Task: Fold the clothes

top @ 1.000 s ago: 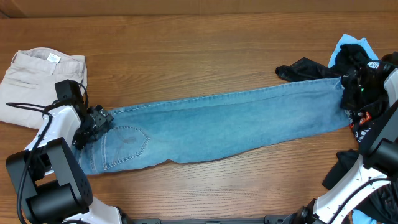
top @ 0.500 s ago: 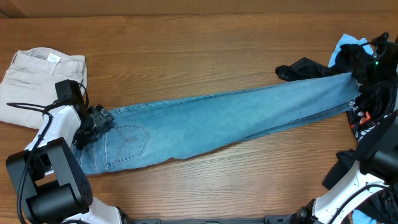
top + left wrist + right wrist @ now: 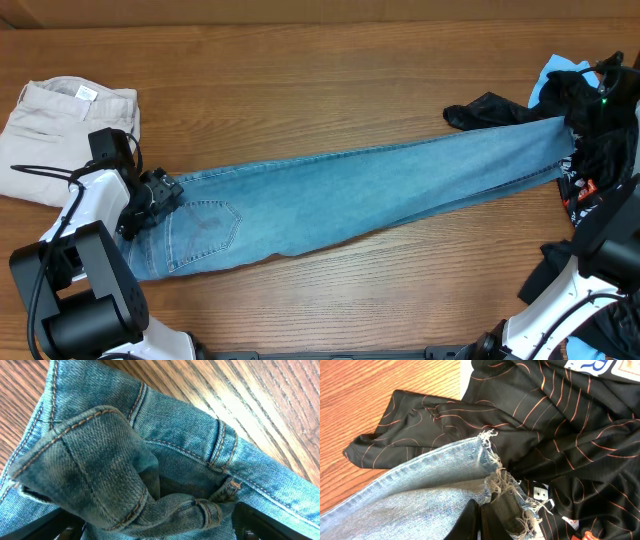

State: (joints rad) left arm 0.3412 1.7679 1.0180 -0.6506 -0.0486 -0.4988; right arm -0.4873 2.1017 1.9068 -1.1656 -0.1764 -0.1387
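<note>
1. Overhead: the jeans (image 3: 350, 195) lie stretched long across the table (image 3: 300, 70), from lower left to upper right.
   - The left jaws hold the waist end, beside the stitched back pocket (image 3: 205, 225). The right jaws are at the hem end, by the far right edge.
   - I count one pair of jeans and one pair of folded beige trousers (image 3: 60, 120), which lies at the left, apart from the jeans.
   - There is also one black jersey (image 3: 490, 108), which touches the leg end, and one light-blue cloth (image 3: 555, 72) near it.
2. Left wrist: the waistband of the jeans (image 3: 100, 460) is bunched into a thick fold directly between the jaws, and they are closed on it.
   - Only the two dark finger parts show, at the bottom corners.
   - Bare table (image 3: 260, 395) is at the upper right.
3. Right wrist: the frayed hem (image 3: 497, 477) sits just above the jaws, which pinch the denim at the bottom edge.
   - The black jersey (image 3: 560, 435), with thin orange lines, lies under and around the hem and crowds it on the right side.
   - One white tag (image 3: 540, 492) shows beside the fray.
</note>
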